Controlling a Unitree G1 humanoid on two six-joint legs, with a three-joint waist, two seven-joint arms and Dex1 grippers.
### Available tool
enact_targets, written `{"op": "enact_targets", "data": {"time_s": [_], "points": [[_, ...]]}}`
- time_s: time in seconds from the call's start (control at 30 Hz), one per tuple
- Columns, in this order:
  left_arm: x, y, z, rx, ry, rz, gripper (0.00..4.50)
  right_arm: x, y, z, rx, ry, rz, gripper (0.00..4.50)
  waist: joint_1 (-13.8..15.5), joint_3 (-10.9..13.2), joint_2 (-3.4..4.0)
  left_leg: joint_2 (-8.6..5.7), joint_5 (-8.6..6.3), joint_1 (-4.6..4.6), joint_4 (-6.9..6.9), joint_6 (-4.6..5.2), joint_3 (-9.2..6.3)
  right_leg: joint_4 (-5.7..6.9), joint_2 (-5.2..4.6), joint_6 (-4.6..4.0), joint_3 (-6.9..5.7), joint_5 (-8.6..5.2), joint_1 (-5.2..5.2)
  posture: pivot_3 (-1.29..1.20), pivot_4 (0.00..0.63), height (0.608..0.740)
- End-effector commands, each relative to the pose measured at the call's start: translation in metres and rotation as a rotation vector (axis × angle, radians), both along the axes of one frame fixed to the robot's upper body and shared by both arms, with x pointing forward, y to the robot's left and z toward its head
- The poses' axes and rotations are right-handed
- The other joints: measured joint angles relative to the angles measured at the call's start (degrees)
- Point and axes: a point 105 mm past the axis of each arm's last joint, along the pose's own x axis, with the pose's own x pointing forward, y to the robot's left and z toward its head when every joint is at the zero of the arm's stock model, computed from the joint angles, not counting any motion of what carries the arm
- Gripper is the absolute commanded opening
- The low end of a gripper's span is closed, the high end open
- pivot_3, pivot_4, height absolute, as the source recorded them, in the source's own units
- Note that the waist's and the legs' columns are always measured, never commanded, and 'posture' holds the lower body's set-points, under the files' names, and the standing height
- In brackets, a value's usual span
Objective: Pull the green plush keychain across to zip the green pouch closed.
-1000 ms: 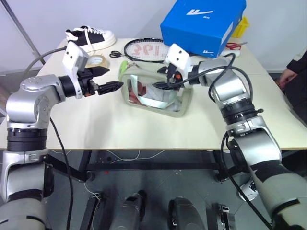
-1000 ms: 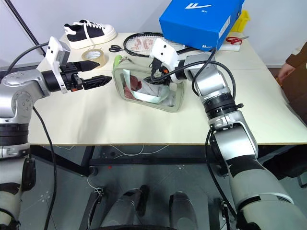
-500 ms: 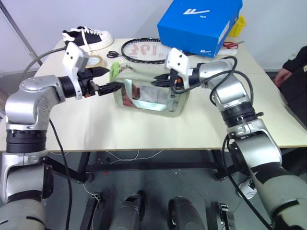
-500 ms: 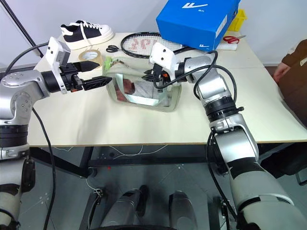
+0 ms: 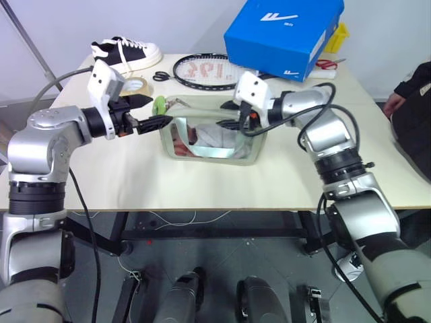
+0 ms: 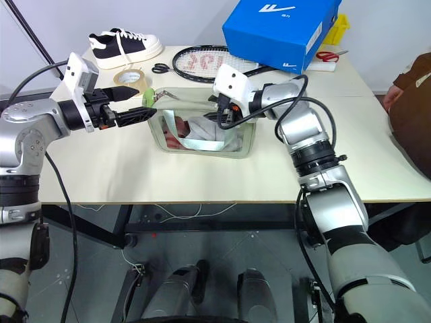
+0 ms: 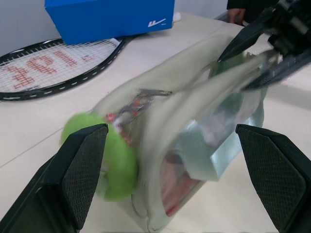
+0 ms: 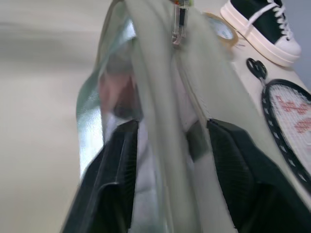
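From the head views, the green pouch sits mid-bench, long axis running left-right; the green plush keychain sits at its left end, just beside my left tool.

Left wrist: that tool is spread wide, empty.

Right wrist: my right tool straddles the pouch's top seam (pinching or loose, I cannot tell).

The green pouch now sits square to my view rather than tilted toward five o'clock as a second ago. My right gripper sits a little further toward three o'clock, its fingers straddling the pouch's top edge.
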Motion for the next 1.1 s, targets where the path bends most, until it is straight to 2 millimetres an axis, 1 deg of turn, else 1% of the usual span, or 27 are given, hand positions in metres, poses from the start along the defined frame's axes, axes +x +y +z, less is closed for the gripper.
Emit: {"op": "enact_targets", "data": {"time_s": [0.03,0.13,0.2,0.27,0.4,0.57,0.6,0.63,0.7,0.73,0.8,0.9,0.97,1.03,1.1], "points": [[0.001,0.012,0.017,0.009,-0.059,0.031,4.50,-0.015,-0.022,0.033,0.040,-0.067,-0.026,2.03,0.0,0.0,0.00,0.00,0.00,0.00,0.00,0.00,0.00,0.00,0.00,0.00,0.00,0.00,-0.01,0.00,0.150,0.740],[0.003,0.019,0.019,0.009,-0.062,0.051,4.50,-0.022,-0.041,0.033,0.022,-0.052,-0.064,2.03,0.1,0.0,0.00,0.00,0.00,-0.02,0.00,0.01,0.00,0.00,-0.02,0.00,0.00,0.00,-0.01,0.00,0.150,0.740],[0.004,0.017,0.018,0.014,-0.060,0.044,4.50,-0.023,-0.056,0.026,0.009,-0.029,-0.102,2.03,0.1,0.0,0.00,0.01,-0.01,-0.01,0.00,0.01,0.00,-0.01,-0.04,0.00,0.00,0.00,0.00,0.00,0.150,0.740],[0.005,0.015,0.017,0.016,-0.059,0.036,4.50,-0.022,-0.062,0.020,-0.001,-0.018,-0.122,2.03,0.0,0.0,-0.01,0.03,-0.01,0.00,0.00,0.01,0.00,0.00,-0.07,0.00,0.00,0.00,0.03,0.00,0.150,0.740],[0.008,0.012,0.017,0.025,-0.059,0.020,4.50,-0.020,-0.062,0.011,0.001,0.011,-0.126,2.03,-0.3,0.0,0.00,0.05,-0.01,-0.05,0.00,0.02,0.00,0.00,-0.07,-0.01,0.00,0.00,0.16,0.00,0.150,0.740],[0.012,0.014,0.020,0.031,-0.063,0.023,4.50,-0.015,-0.058,0.007,0.017,0.030,-0.125,2.03,-0.3,0.0,-0.01,0.06,0.01,-0.04,-0.01,0.02,0.02,0.00,-0.05,-0.01,0.01,0.00,0.19,0.00,0.150,0.740],[0.014,0.018,0.018,0.028,-0.057,0.041,4.50,-0.014,-0.058,0.006,0.023,0.032,-0.127,1.50,-0.3,0.0,0.00,0.06,0.01,-0.04,0.00,0.02,0.02,0.00,-0.04,-0.01,0.01,0.00,0.19,0.00,0.150,0.740],[0.017,0.023,0.015,0.025,-0.051,0.062,4.50,-0.013,-0.058,0.006,0.030,0.032,-0.129,1.21,-0.3,0.0,0.00,0.06,0.01,-0.04,0.00,0.03,0.02,0.00,-0.04,-0.01,0.01,0.00,0.20,0.00,0.150,0.740],[0.024,0.035,0.010,0.011,-0.034,0.104,4.50,-0.011,-0.058,0.006,0.040,0.035,-0.131,0.19,-0.2,0.0,0.00,0.05,0.01,-0.03,0.00,0.03,0.02,0.00,-0.05,-0.01,0.01,0.00,0.20,0.00,0.150,0.740],[0.026,0.039,0.008,0.001,-0.027,0.119,4.50,-0.011,-0.058,0.005,0.041,0.037,-0.129,0.04,-0.2,0.0,0.00,0.05,0.01,-0.02,0.00,0.02,0.02,0.00,-0.04,-0.01,0.01,0.00,0.21,0.00,0.150,0.740],[0.031,0.047,0.007,-0.023,-0.016,0.141,4.50,-0.011,-0.058,0.004,0.035,0.039,-0.124,0.04,-0.2,0.0,-0.01,0.05,0.01,-0.02,0.01,0.03,0.02,0.00,-0.03,-0.01,0.00,0.00,0.22,0.00,0.150,0.740],[0.036,0.050,0.008,-0.058,-0.001,0.141,4.50,-0.018,-0.057,-0.003,-0.019,0.043,-0.069,0.04,-0.1,0.0,-0.01,0.04,0.01,-0.04,0.04,0.03,0.02,0.01,0.00,-0.01,-0.01,0.00,0.21,0.00,0.150,0.740],[0.041,0.054,0.000,-0.041,0.011,0.159,4.50,-0.020,-0.057,-0.004,-0.029,0.042,-0.056,0.04,-0.2,0.0,-0.01,0.03,0.01,-0.03,0.04,0.03,0.02,0.00,-0.01,0.00,-0.01,0.00,0.22,0.00,0.150,0.740],[0.047,0.053,-0.006,-0.062,0.030,0.162,4.50,-0.021,-0.057,-0.006,-0.042,0.044,-0.043,0.04,-0.2,0.0,-0.01,0.03,0.01,-0.02,0.04,0.03,0.03,0.01,-0.01,0.00,-0.01,0.00,0.24,0.00,0.150,0.740],[0.051,0.047,-0.010,-0.080,0.043,0.147,4.50,-0.021,-0.057,-0.006,-0.047,0.043,-0.043,0.04,-0.2,0.0,-0.01,0.03,0.01,-0.02,0.04,0.03,0.03,0.02,0.00,0.00,-0.02,0.00,0.23,0.00,0.150,0.740]]}}
